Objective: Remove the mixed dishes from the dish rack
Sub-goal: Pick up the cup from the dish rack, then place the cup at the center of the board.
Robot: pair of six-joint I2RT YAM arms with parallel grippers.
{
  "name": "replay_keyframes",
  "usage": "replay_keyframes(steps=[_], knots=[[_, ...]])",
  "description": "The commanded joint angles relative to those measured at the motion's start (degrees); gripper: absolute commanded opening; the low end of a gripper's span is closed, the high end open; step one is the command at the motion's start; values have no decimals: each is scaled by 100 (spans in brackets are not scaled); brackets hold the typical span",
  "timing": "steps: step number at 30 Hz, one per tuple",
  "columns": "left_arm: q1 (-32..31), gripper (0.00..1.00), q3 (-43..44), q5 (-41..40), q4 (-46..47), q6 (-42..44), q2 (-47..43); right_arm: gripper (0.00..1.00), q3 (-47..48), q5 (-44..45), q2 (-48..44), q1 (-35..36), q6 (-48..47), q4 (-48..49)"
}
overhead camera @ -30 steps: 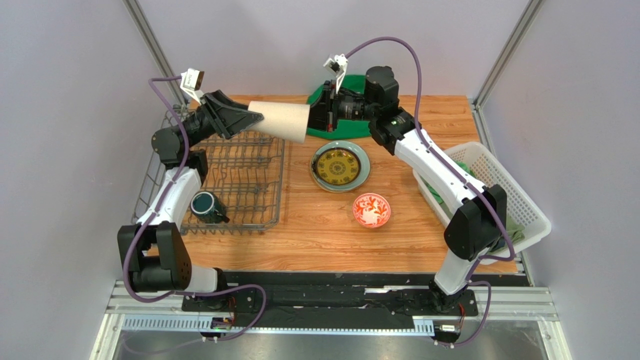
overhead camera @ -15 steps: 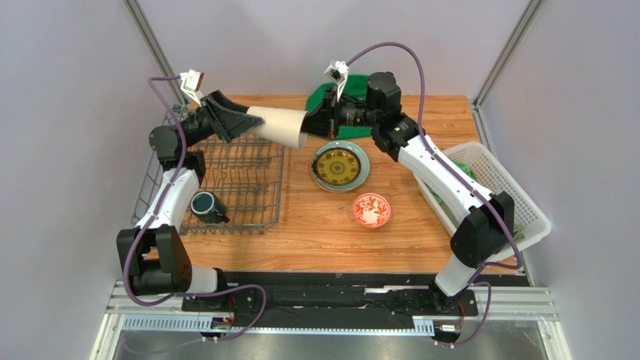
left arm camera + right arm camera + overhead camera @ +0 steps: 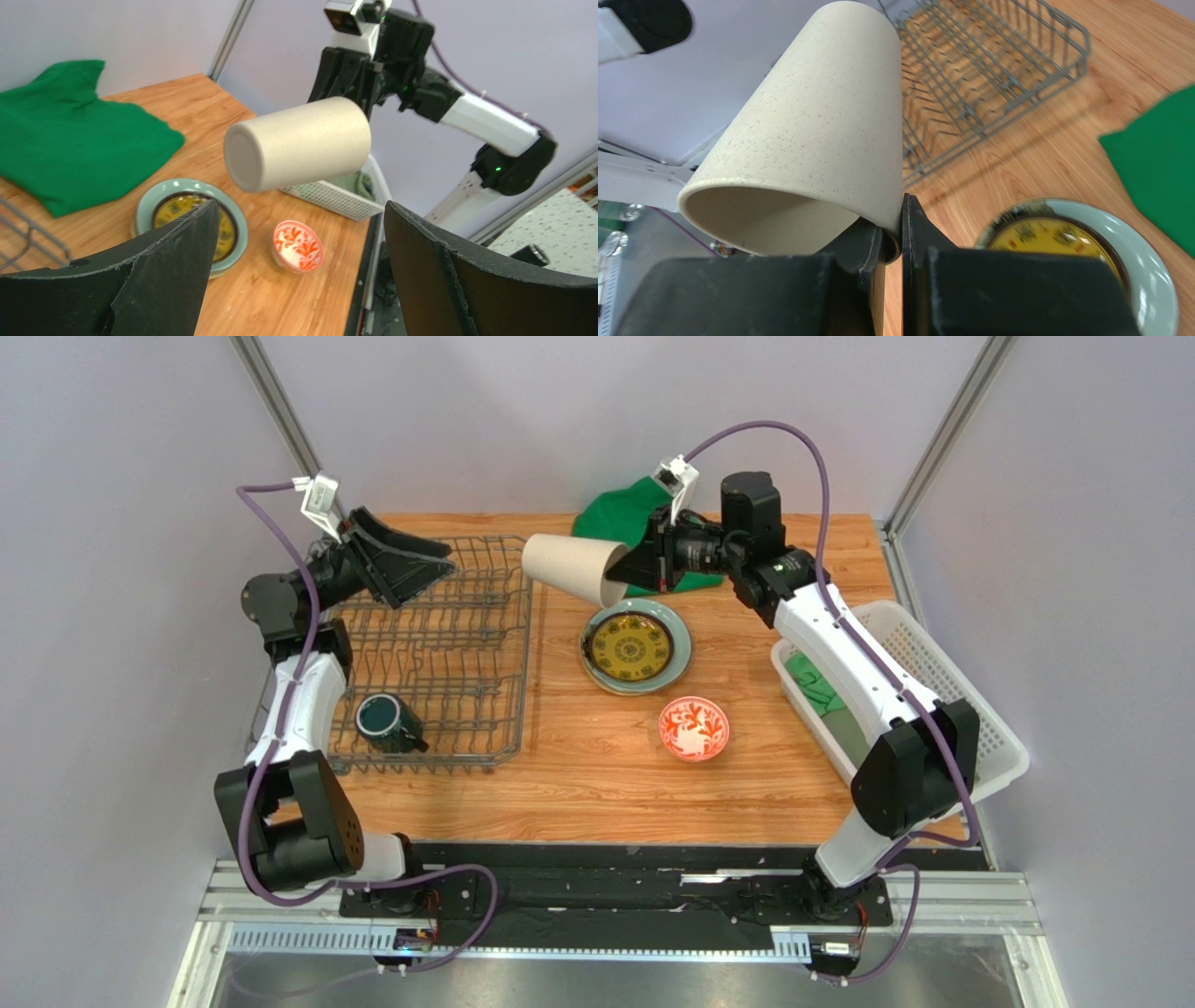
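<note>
My right gripper [image 3: 627, 571] is shut on the rim of the beige handleless cup [image 3: 572, 566], holding it on its side in the air above the table, just right of the dish rack [image 3: 449, 665]. The cup fills the right wrist view [image 3: 808, 140] and shows in the left wrist view [image 3: 298, 143]. My left gripper [image 3: 421, 560] is open and empty over the rack's far edge. The dark teal mug [image 3: 383, 720] lies in the rack's near left corner. The small yellow-and-dark patterned plate [image 3: 627, 647] sits on the pale green plate [image 3: 676, 661]. The red-and-white bowl [image 3: 693, 727] stands on the table.
A green cloth [image 3: 631, 518] lies at the table's far edge. A white lattice basket [image 3: 940, 707] holding green cloth stands at the right edge. The cream floral plate is out of view.
The cup has passed from my left gripper to my right. My left gripper let go, opened and drew back left over the rack. My right arm pulled the cup rightward.
</note>
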Motion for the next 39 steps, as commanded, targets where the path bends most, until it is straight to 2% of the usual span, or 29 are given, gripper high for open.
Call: replay_keyframes(steps=[1, 2, 3, 4, 5, 7, 10, 16, 21, 28, 39], knots=[[163, 94, -39, 361, -1908, 1772, -379, 0, 677, 804, -145, -168, -867, -1515], [180, 94, 13, 274, -2746, 3003, -512, 0, 740, 946, -93, -255, -981, -1694], [180, 94, 127, 160, -3755, 3851, -644, 0, 801, 1113, -66, -291, -1156, -1887], [171, 94, 450, -33, -5836, 5574, -880, 0, 932, 1532, -40, -326, -1263, -2263], [145, 94, 601, -400, -6561, 6217, -961, 0, 995, 1763, 4, -379, -1472, -2441], [136, 94, 821, -605, -7600, 6898, -1084, 0, 1074, 2507, 75, -405, -1658, -2862], [136, 94, 1102, -1001, -8709, 7987, -1102, 0, 1083, 3430, 171, -449, -2001, -3232], [136, 93, 1201, -1634, -9591, 8964, -1120, 0, 1118, 4567, 531, -546, -2283, -3961], [136, 93, 1130, -1731, -9855, 9343, -1102, 0, 1118, 4778, 681, -862, -2345, -4349], [136, 93, 1069, -1819, -10084, 9713, -1102, 0, 1338, 4894, 918, -1293, -2547, -4973], [145, 92, 1060, -1775, -10260, 9915, -1014, 0, 1706, 4518, 1507, -1398, -2819, -5886]])
